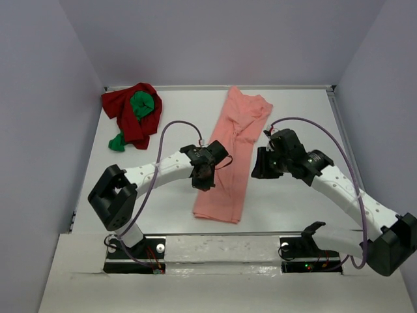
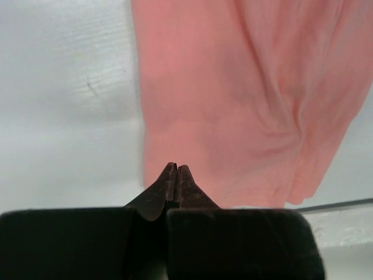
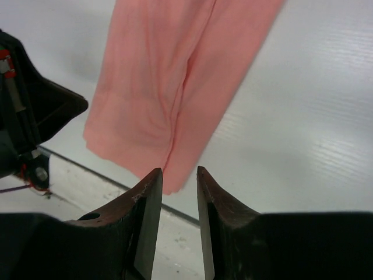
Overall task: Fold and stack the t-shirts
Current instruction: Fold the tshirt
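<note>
My left claw (image 2: 176, 172) is hanging with its fingers pressed together, clamping nothing. My right claw (image 3: 179, 175) is standing with its fingers apart, empty. Just ahead, between the two, the salmon-pink t-shirt (image 2: 233, 105) is lying as a long strip on the table (image 2: 64, 87). I am judging it light, limp and apt to sag, so I would pinch it at its near hem corners. Far off to my left, the dark red t-shirt (image 1: 122, 104) is bunching around the bright green t-shirt (image 1: 142, 104).
</note>
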Controlling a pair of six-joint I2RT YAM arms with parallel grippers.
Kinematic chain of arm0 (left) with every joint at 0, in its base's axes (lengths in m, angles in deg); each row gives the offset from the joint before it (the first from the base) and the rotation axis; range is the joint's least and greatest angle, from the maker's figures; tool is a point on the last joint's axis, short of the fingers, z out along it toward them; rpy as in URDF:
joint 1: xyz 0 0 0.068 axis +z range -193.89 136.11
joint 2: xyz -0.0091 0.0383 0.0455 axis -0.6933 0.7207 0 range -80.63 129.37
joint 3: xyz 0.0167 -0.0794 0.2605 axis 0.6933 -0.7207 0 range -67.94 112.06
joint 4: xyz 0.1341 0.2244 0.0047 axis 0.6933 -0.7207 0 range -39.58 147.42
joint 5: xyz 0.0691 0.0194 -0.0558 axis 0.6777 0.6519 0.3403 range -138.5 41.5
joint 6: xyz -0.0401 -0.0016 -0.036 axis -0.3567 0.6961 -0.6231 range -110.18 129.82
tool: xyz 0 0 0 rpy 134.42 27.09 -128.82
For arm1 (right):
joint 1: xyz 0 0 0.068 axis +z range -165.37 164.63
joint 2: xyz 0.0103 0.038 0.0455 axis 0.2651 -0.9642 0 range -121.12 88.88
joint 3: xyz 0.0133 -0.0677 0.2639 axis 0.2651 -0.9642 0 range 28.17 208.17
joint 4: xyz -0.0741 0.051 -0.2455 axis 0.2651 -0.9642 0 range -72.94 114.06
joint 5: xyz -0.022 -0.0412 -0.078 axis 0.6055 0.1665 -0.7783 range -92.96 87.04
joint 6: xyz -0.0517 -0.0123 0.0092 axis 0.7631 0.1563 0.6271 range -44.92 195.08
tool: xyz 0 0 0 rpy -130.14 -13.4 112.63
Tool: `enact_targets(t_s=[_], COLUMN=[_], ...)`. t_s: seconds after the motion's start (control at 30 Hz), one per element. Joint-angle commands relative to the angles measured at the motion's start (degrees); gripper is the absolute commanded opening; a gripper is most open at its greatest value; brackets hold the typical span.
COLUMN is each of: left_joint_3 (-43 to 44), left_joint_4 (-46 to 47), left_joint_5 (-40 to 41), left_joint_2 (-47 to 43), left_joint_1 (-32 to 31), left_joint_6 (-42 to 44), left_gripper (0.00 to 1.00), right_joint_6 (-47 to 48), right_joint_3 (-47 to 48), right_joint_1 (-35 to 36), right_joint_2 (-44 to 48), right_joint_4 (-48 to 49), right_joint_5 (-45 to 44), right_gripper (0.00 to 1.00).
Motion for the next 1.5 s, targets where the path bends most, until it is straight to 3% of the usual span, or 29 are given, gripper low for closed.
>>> enact_targets(t_s=[0.0, 0.1, 0.23, 0.33, 0.63, 0.87, 1.13, 1.47], left_joint_3=[-6.1, -10.6, -19.8, -22.7, -20.9, -24.9, -28.0, -29.3], left_joint_4=[5.7, 8.4, 15.9, 18.2, 13.8, 15.5, 17.7, 21.8], left_joint_5=[-6.4, -12.8, -22.4, -27.6, -24.6, -26.9, -28.1, -31.7], left_joint_2=[-5.5, -8.2, -15.7, -18.2, -17.6, -17.5, -15.3, -12.8], left_joint_1=[0.6, 3.2, 10.3, 16.0, 17.6, 17.8, 17.8, 17.6], left_joint_6=[-2.1, -1.6, -0.1, 1.6, 4.4, 4.6, 5.3, 5.7], left_gripper=[0.00, 0.04, 0.25, 0.34, 0.59, 0.61, 0.61, 0.61], right_joint_6=[-5.4, -6.9, -8.3, -9.5, -14.9, -19.6, -21.2, -21.8], right_joint_3=[-5.2, -9.5, -15.9, -19.1, -20.6, -22.4, -21.9, -21.7], right_joint_1=[0.9, 1.0, 2.0, 2.9, 10.0, 16.6, 20.9, 22.0], right_joint_2=[5.8, 7.6, 10.1, 10.7, 7.8, 3.3, -4.6, -7.8], right_joint_4=[3.3, 3.6, 4.5, 6.0, 9.8, 13.6, 18.0, 21.1], right_joint_5=[8.8, 10.3, 10.2, 9.5, 5.4, -0.4, -0.7, -1.0], right_gripper=[0.37, 0.39, 0.42, 0.44, 0.47, 0.47, 0.47, 0.47])
